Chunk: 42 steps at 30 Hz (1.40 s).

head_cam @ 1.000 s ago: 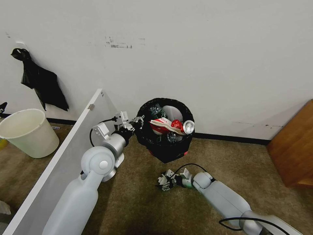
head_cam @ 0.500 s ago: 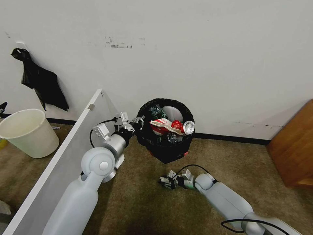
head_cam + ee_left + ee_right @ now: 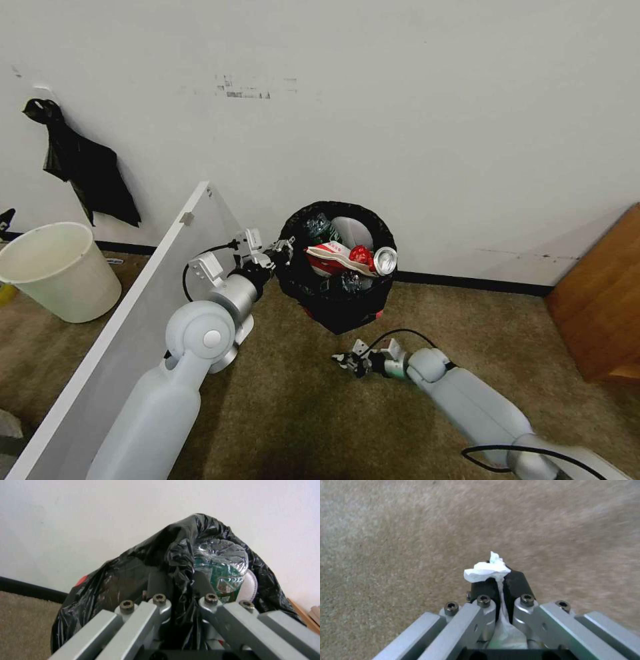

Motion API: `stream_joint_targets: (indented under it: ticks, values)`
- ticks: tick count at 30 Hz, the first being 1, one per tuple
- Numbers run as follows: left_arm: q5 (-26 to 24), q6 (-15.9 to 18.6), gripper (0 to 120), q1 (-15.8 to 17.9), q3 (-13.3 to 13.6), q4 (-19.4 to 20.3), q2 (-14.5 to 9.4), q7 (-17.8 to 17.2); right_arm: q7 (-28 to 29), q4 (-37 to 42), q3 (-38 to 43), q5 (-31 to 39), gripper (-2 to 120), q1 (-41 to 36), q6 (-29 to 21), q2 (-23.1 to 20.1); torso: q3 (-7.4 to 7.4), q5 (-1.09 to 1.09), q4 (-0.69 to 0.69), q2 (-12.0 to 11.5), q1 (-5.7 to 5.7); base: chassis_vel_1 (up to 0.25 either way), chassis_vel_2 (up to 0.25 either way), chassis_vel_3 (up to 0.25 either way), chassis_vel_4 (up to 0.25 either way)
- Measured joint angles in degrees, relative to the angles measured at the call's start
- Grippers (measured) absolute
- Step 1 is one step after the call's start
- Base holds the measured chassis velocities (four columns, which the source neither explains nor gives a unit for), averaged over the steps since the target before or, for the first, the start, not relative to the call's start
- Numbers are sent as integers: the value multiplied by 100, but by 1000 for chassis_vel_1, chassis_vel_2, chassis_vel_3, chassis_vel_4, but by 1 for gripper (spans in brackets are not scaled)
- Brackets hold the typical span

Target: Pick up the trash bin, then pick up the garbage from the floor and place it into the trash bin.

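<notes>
The trash bin [image 3: 340, 293], red under its crinkly black bag, hangs above the floor [image 3: 293, 400] with my left gripper [image 3: 285, 248] shut on its left rim. The left wrist view has the bag [image 3: 140, 575] bunched between the jaws, a clear green-label bottle [image 3: 221, 565] behind. A red-white carton [image 3: 333, 257], a crushed red can [image 3: 377, 259] and a bottle [image 3: 320, 228] lie in the bin. Low over the carpet [image 3: 403, 542] before the bin, my right gripper [image 3: 341, 361] is shut on a white paper wad [image 3: 488, 570].
A pale cream bucket [image 3: 57, 270] stands at the left. A white board [image 3: 133, 307] leans across the left side by my left arm. A wooden cabinet [image 3: 600, 300] stands at right. A black bag [image 3: 87, 167] hangs on the wall. Open carpet lies around the right gripper.
My right gripper has closed on the paper wad and drawn slightly up and to the right off the carpet. The left arm and the bin have held still.
</notes>
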<state>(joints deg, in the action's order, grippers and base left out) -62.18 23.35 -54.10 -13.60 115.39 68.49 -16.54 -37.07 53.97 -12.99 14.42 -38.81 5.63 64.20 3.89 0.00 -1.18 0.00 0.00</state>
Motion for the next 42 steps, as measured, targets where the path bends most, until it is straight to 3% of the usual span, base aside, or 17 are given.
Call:
stream_joint_targets:
  ticks: [12, 26, 42]
  values:
    - [-54, 5, 4, 54, 32, -12, 1, -50, 0, 742, 609, 152, 1, -382, 112, -562, 0, 0, 0, 0, 0, 0, 0, 0, 0]
    - [-142, 36, 4, 70, 31, 60, -29, -112, 2, 1565, 2238, 534, 1, -1277, 221, -1180, 0, 0, -1, 0, 0, 0, 0, 0, 0]
    - [-183, 37, 4, 20, -68, 72, -98, -113, 504, 2804, 2856, 1236, 1, -1479, 57, -1435, 0, 0, 1, 0, 0, 0, 0, 0, 0]
